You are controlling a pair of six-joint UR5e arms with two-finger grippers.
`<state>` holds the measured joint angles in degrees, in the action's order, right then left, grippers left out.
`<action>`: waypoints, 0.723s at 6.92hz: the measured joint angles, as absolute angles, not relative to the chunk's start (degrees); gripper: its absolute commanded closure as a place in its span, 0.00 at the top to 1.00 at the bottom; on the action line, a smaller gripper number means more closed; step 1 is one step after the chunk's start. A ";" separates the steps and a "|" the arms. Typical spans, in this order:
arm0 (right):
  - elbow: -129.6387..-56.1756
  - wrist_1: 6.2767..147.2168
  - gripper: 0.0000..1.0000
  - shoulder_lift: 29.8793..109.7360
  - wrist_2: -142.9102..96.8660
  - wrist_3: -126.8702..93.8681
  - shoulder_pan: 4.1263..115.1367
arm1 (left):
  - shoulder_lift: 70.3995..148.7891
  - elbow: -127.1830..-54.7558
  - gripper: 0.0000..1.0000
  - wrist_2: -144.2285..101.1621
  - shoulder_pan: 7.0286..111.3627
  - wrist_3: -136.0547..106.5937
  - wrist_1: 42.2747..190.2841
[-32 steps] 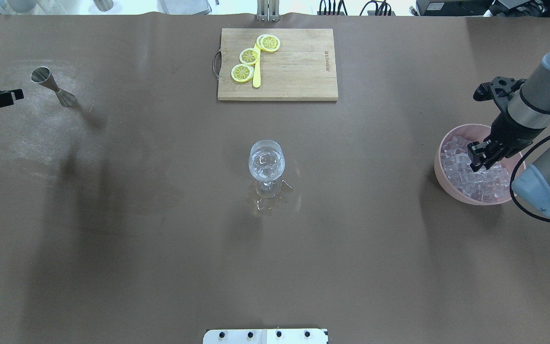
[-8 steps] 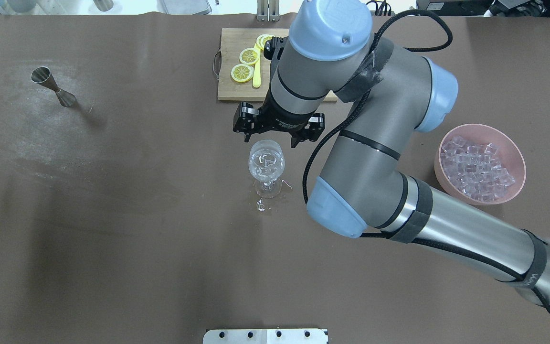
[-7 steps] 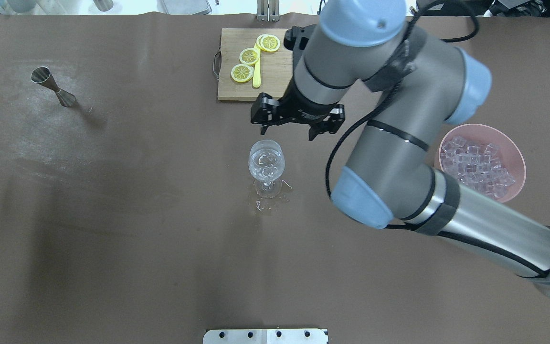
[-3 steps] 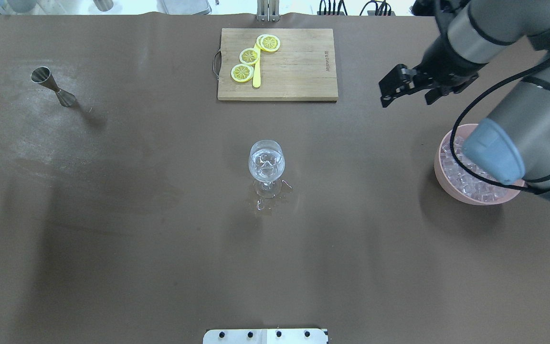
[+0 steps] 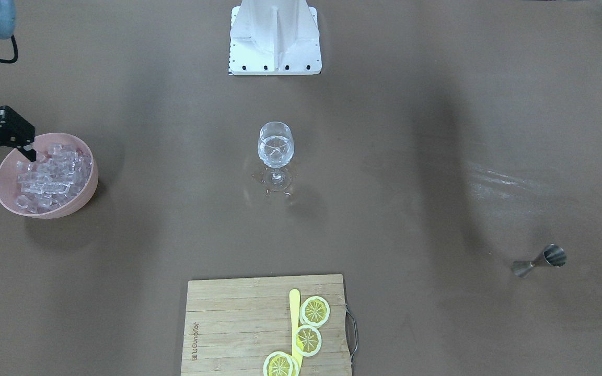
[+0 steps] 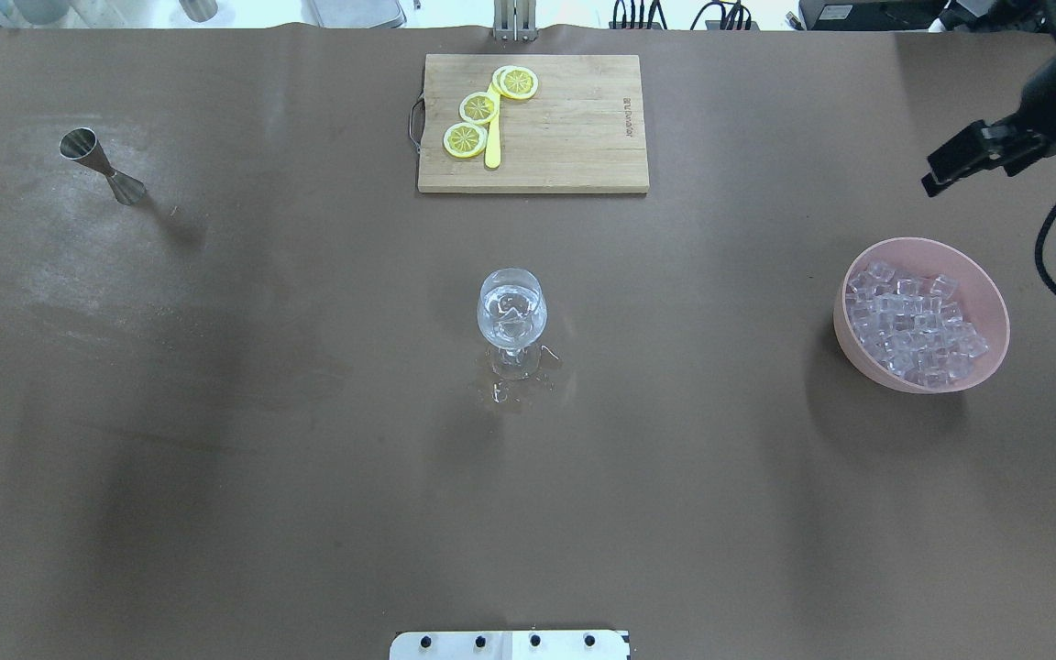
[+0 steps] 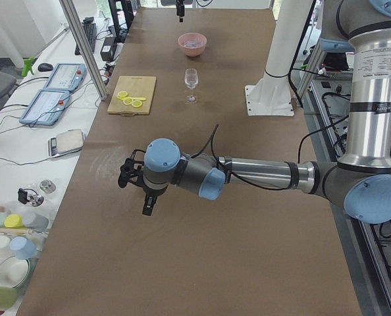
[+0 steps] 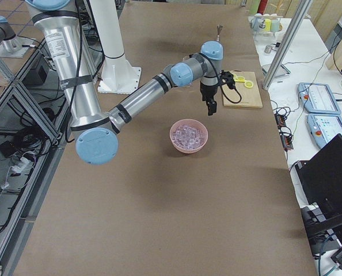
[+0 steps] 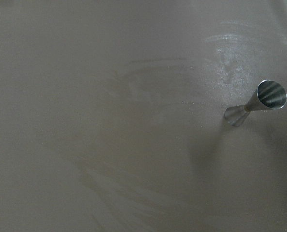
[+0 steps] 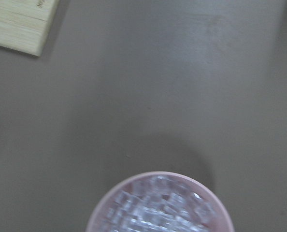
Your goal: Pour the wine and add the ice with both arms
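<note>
Ice: we see the small clear glassy cubes [image 6: 908, 325] heaped in the round pink bowl [image 6: 982, 284], which sits on the counter's right side in the overhead view; only clear water is inside the clear stemmed wine glass [image 6: 511, 316].
Glass: it stands upright at the middle of the brown counter [image 6: 262, 412], well apart from the bowl, with small wet glints around its foot.
Right pincer [image 6: 970, 172]: we find it hanging in the air beyond the bowl's far side, fingers pointing down and spread apart, holding nothing; its wrist view shows the bowl at the bottom edge.
Left pincer [image 7: 137, 191]: it shows only in the side view, low over the counter at the table's left end; we cannot tell whether its fingers are apart or together.
Jigger: the small steel double-cone measure [image 6: 102, 165] stands on the far left of the counter.
Board: the pale wooden cutting board [image 6: 574, 128] lies at the far edge, carrying yellow lemon slices [image 6: 478, 108] and a thin yellow stick [image 6: 492, 147].
Base: the white metal block [image 5: 275, 36] sits at the robot's side.
</note>
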<state>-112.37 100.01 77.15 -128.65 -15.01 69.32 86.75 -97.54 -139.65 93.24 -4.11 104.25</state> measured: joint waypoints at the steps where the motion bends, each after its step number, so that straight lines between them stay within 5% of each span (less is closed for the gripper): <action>1: -111.66 99.96 1.00 81.14 -128.38 -7.87 72.82 | 82.31 -101.35 0.98 -137.68 94.45 -1.71 101.75; 5: -104.53 98.21 1.00 90.84 -124.18 2.41 79.30 | 75.18 -105.38 0.98 -134.29 94.56 -0.33 102.05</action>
<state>-104.53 98.21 90.84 -124.18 2.41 79.30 75.18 -105.38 -134.29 94.56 -0.33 102.05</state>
